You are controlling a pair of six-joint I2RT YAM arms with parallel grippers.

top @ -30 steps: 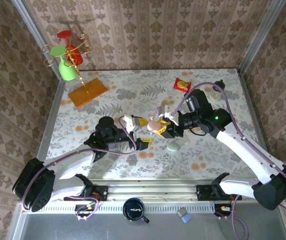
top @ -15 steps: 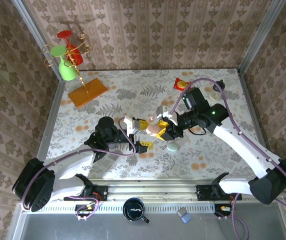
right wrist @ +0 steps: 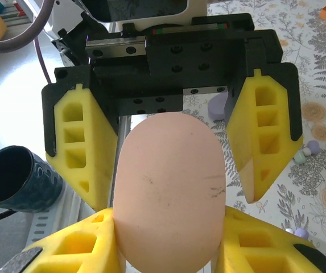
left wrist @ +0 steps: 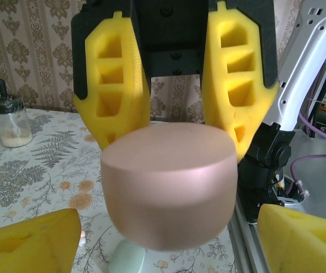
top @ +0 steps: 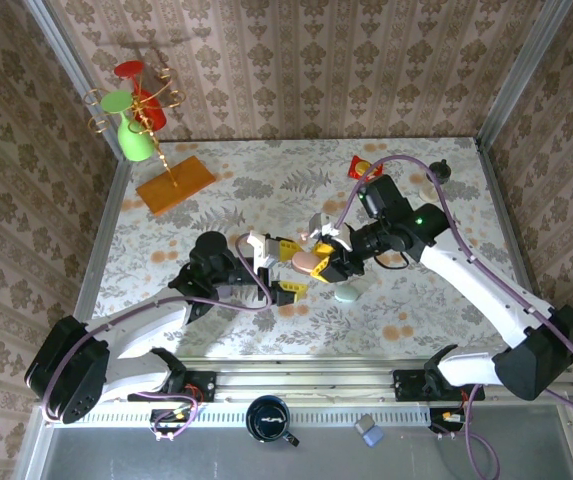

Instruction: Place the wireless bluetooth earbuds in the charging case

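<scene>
Left of centre overhead, the left gripper [top: 288, 267] is seen open around the pink case [top: 304, 262] clamped by the right gripper [top: 319, 259], while earbuds [right wrist: 306, 151], lying at the right-wrist frame's right edge, are judged light, slick, and best pinched across the body.

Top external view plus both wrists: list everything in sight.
pink case: one, pink, held above the table
mint case: one, pale green, on table nearby
earbuds: a few, pastel, loose on table
jar: one, clear, black lid, far right
packet: one, red, far side
cup stand: one, orange base, far left
mug: one, dark blue, off table's near edge
left gripper: one, yellow fingers, open around pink case
right gripper: one, yellow fingers, shut on pink case
</scene>
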